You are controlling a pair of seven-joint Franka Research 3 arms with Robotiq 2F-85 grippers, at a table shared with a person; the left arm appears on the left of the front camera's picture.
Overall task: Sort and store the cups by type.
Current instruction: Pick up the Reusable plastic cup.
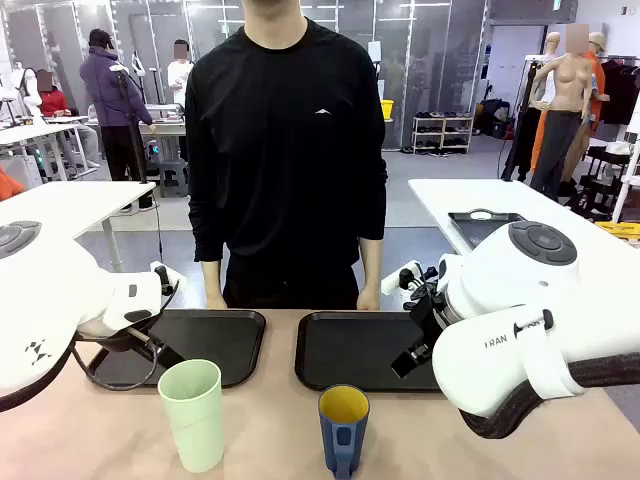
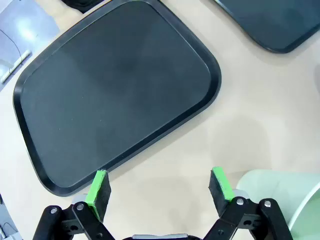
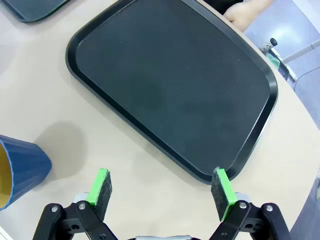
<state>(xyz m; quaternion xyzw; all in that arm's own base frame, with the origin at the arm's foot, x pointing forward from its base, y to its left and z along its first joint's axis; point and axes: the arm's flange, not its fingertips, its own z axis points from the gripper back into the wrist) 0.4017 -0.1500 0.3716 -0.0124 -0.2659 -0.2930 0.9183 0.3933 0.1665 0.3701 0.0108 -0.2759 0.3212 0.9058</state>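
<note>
Green tumbler [image 1: 192, 412] stands upright on the table [image 1: 270, 430] near the robot's edge, in front of the left tray [image 1: 215, 335]. Blue mug [image 1: 343, 428] stands upright to its right, in front of the right tray [image 1: 350, 345], with its handle turned toward the robot. Neither cup is on a tray yet.

Left gripper [image 2: 159, 182] hangs over the table just beside the tumbler, jaws wide apart with nothing between them. Right gripper [image 3: 161, 184] hangs over a corner of the right tray, jaws equally wide and empty, the mug off to one side.

Tumbler looks like thin plastic: light, smooth, and likely to tip or flex. Best pinched gently across the wall around mid-height. Mug looks heavier and rigid. Best gripped across the body, clear of the handle.
</note>
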